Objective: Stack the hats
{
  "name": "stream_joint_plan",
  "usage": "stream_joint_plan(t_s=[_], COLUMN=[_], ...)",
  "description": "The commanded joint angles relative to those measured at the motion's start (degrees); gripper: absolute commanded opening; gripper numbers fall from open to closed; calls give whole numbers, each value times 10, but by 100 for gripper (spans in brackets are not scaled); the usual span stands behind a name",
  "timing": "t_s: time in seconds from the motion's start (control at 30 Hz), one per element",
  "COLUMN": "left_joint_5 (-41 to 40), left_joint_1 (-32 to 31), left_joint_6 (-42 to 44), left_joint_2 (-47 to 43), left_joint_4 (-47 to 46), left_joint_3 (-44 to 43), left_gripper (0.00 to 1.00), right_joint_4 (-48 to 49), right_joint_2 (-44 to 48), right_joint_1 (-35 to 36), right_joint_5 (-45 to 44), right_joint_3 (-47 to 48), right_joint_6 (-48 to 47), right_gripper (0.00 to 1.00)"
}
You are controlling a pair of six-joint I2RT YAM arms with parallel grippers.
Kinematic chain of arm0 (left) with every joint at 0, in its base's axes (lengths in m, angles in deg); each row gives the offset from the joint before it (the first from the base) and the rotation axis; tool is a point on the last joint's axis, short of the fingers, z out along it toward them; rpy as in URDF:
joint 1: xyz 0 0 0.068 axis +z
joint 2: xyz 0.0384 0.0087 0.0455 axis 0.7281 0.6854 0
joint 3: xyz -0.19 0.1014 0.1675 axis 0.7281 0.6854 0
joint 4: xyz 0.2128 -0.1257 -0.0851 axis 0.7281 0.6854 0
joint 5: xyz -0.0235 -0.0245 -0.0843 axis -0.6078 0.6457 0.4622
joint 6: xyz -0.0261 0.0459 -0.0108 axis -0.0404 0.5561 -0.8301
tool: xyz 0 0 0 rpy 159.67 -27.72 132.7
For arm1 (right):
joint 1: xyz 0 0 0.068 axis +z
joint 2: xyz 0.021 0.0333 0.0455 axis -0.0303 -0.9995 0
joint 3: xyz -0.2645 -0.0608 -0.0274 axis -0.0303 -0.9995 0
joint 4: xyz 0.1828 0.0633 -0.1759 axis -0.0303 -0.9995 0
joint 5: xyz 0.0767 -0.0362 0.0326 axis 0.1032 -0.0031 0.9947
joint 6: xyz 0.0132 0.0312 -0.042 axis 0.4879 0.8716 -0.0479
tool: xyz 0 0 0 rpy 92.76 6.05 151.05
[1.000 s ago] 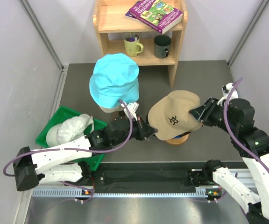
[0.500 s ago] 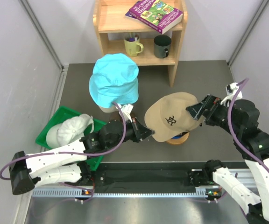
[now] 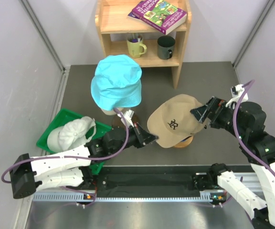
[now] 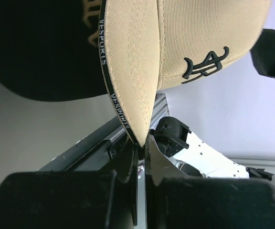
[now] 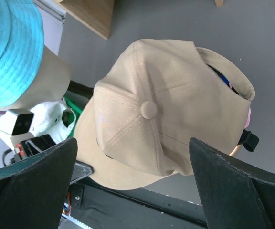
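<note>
Left gripper (image 4: pixel 141 145) is pinched tight on the brim tip of the tan cap (image 3: pixel 173 121). Right gripper (image 3: pixel 200 112) is spread wide just beside the cap's back, gripping nothing. Cap sits centre-right atop the wooden stand (image 3: pixel 185 142), over a black cap (image 4: pixel 42 47). Long axis runs near-left to far-right, brim pointing near-left.

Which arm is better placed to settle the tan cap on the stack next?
Left. The left hand is shut on the brim of the cap; the right hand stands open behind it.
</note>
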Motion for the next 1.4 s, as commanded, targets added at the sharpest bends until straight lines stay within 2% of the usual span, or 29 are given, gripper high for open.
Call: stream_joint_plan(t_s=[0.0,0.2,0.37,0.5,0.93,1.37], left_joint_5=[-32,-76,-177,-202,-177,-157], left_joint_1=[8,-25,-55,-59,-59,-58], left_joint_6=[-66,-66,-106,-122,-197,-241], left_joint_2=[7,26,-12,-25,32,139], left_joint_4=[-46,-37,-8,2,-33,-90], left_joint_3=[39,28,59,64,74,70], left_gripper=[0,0,0,0,0,0], right_joint_4=[4,-5,-11,-15,10,18], right_joint_2=[-1,0,3,8,-16,-36], right_joint_1=[7,7,7,7,7,7], right_joint_5=[4,5,8,12,1,15], right_joint_3=[30,31,28,24,18,-8], right_joint_6=[-14,-19,-23,-27,-47,-101], right_gripper=[100,100,100,100,100,100])
